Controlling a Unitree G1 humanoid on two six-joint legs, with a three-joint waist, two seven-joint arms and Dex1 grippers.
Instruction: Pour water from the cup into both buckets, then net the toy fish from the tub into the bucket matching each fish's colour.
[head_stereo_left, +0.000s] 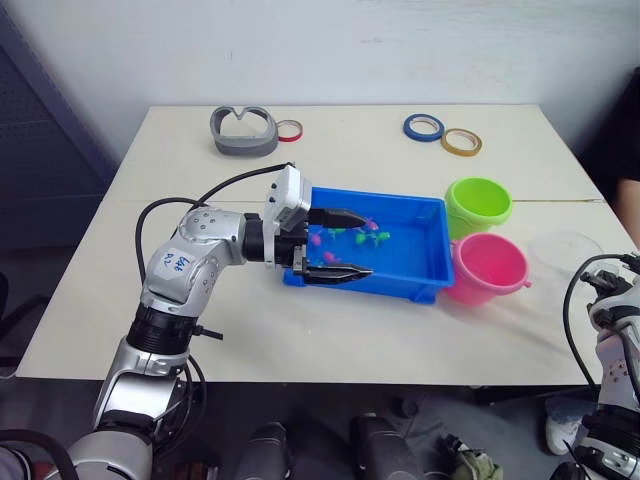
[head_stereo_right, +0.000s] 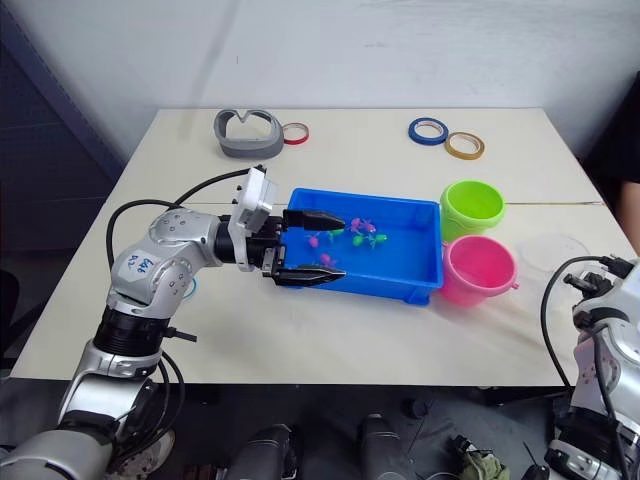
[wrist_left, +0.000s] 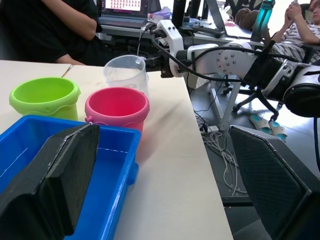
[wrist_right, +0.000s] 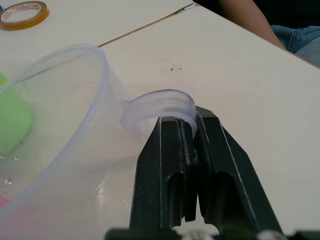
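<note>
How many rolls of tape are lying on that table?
3: a red tape ring beside the grey holder, and a blue one touching a yellow one at the table's far edge.

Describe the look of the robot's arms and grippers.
Both arms are silver-grey with black joints and looping black cables. The left arm bears a white label with blue handwriting and a white wrist camera box. Left gripper and right gripper have flat black fingers.

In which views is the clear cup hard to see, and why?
Left eye view: the cup almost merges with the pale table. Left wrist view: it shows better against dark clothing. Right wrist view: the green bucket tints its wall; the right hand clamps its handle.
</note>
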